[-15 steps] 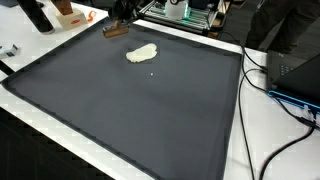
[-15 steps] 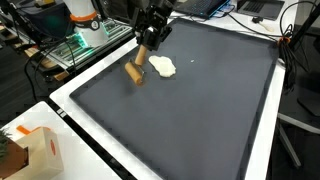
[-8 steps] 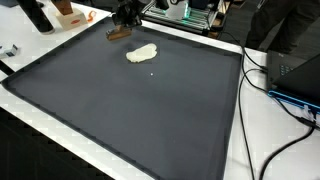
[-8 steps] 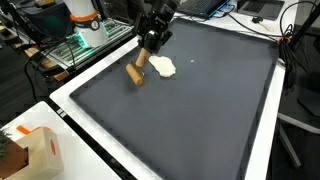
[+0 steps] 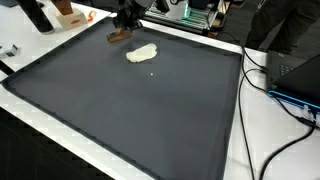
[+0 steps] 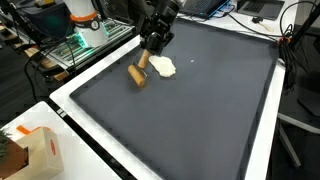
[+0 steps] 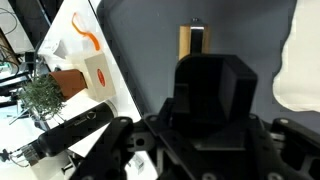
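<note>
Driving this one remotely. The thing in my gripper [image 6: 151, 44] is a small hand roller, a wooden handle joined by a metal bracket to a short wooden roller. It's held above the dark mat [image 6: 200, 115], up by the mat's far edge in an exterior view [image 5: 118, 37].

As for direction, in the wrist view the roller [image 7: 193, 42] runs straight up the frame, so its long axis lies across the camera's view. In an exterior view it sits on a diagonal, with the upper end aimed at the gripper and the lower end at the mat's border.

The gripper is holding that upper end, as far as I can see. The jaws are around the wood, though the wrist view is mostly black housing.

A flattened blob of pale dough [image 6: 163, 67] sits just beside the roller.
</note>
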